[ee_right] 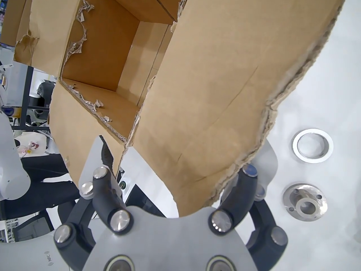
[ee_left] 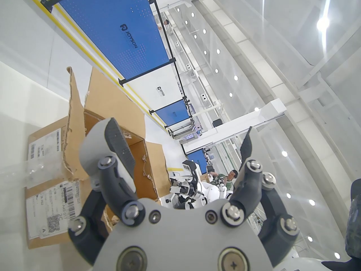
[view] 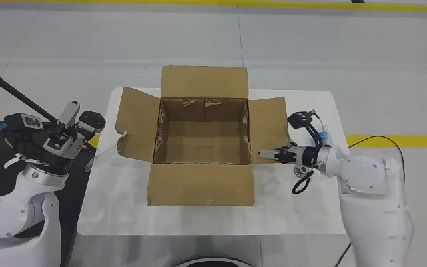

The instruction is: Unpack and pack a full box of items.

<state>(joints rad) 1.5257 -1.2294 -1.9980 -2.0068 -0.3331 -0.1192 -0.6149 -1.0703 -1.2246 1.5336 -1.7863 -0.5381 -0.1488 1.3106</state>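
The brown cardboard box (view: 200,183) stands open in the middle of the white table (view: 120,213), all four flaps spread out, and its inside looks bare. My right gripper (view: 267,154) is at the box's right flap (ee_right: 211,85). It is open, and the flap's torn edge lies between its fingers (ee_right: 105,153). My left gripper (view: 80,117) is off the table's left edge, apart from the box (ee_left: 112,100). In the left wrist view it (ee_left: 183,145) is open, holds nothing and points up toward the ceiling.
Two small metal rings, a plain one (ee_right: 312,145) and a flanged one (ee_right: 305,202), lie on the table beside the right flap. Printed labels (ee_left: 50,212) cover the box's left outer wall. Bare table runs along the front and the left side.
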